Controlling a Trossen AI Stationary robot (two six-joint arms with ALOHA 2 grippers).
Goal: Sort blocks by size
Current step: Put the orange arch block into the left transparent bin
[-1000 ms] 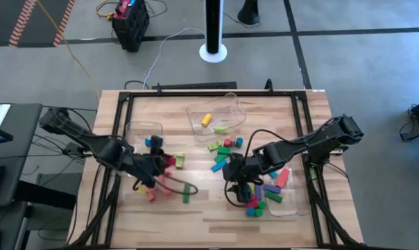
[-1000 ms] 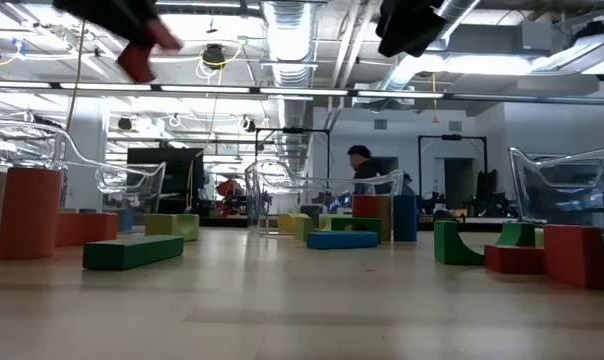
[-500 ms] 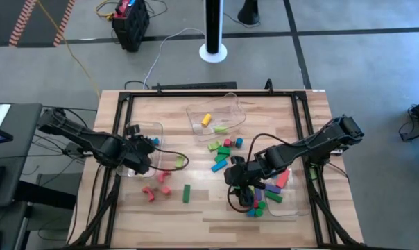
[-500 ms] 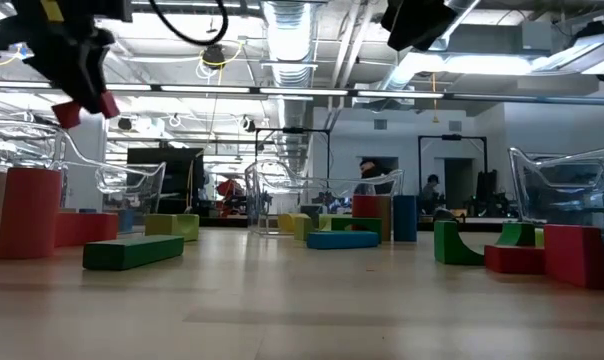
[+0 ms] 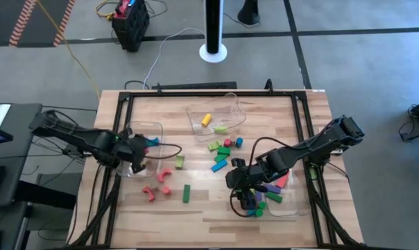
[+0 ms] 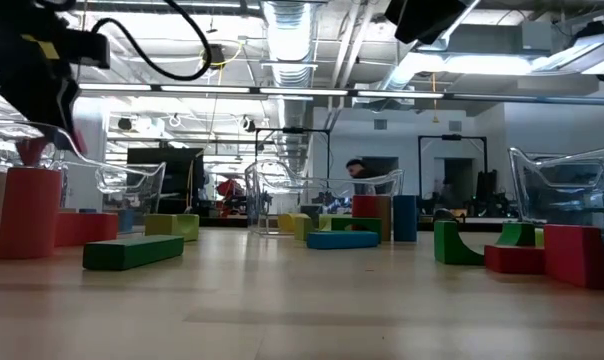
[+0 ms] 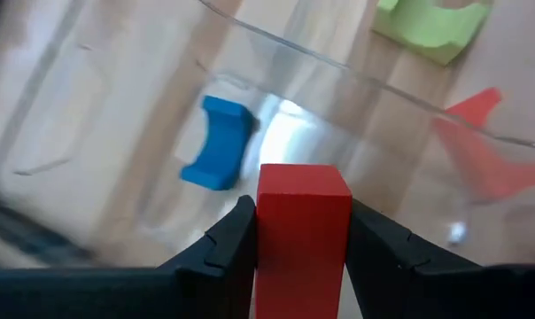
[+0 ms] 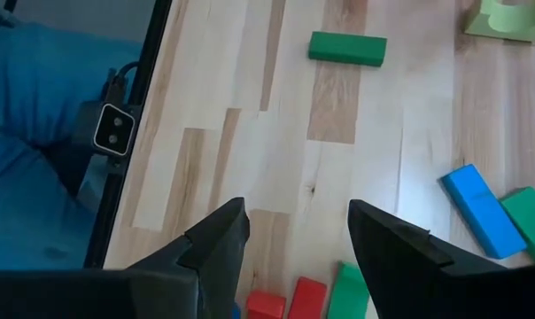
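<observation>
Overhead, sorting looked partly done: the middle bin (image 5: 215, 114) held two blocks, while a loose cluster (image 5: 223, 154) lay just below it and red arches (image 5: 154, 186) lay further left. Through the left wrist camera, the left gripper (image 7: 301, 232) pinched a red block (image 7: 303, 226) over a bin holding a blue arch (image 7: 219, 155). Through the right wrist camera, the right gripper (image 8: 296, 232) hung open, empty.

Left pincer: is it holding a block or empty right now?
Holding. In the left wrist view, the left pincer is shut on a red block, above the clear bin containing a blue arch.
</observation>
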